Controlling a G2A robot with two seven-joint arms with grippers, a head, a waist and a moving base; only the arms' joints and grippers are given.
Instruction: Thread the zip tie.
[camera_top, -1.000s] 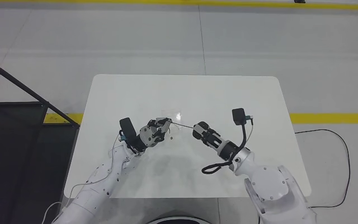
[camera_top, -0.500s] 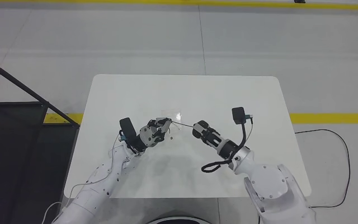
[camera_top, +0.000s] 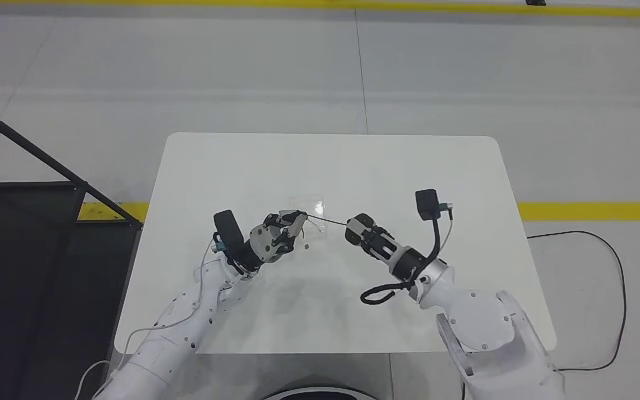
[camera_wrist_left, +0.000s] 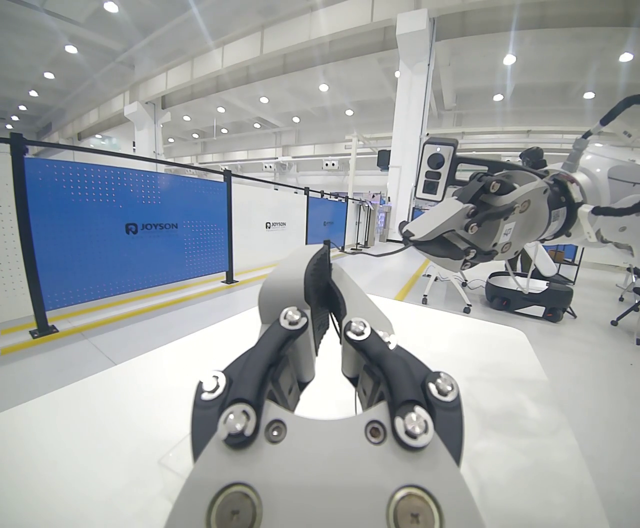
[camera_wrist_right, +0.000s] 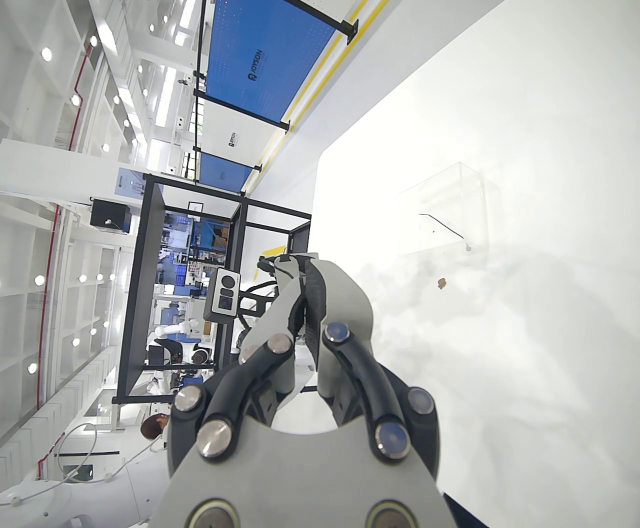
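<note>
A thin black zip tie (camera_top: 324, 219) is held in the air over the middle of the white table (camera_top: 430, 170), spanning the gap between both grippers. My left gripper (camera_top: 293, 222) is shut on one end; in the left wrist view its fingertips (camera_wrist_left: 326, 255) pinch the tie, which runs as a fine line (camera_wrist_left: 372, 254) toward my right gripper (camera_wrist_left: 407, 240). My right gripper (camera_top: 351, 226) is shut on the other end, and a black bit of the tie (camera_wrist_right: 281, 260) sticks out at its tips (camera_wrist_right: 299, 265).
A small clear plastic box (camera_wrist_right: 470, 185) lies on the table beyond the grippers with another black zip tie (camera_wrist_right: 442, 225) in it. Nearby is a tiny brown speck (camera_wrist_right: 441, 283). A black frame (camera_top: 50, 170) stands off the table's left side.
My right gripper has edged slightly toward the left gripper, and the tie between them sits about as high as before. The left arm has kept still.
</note>
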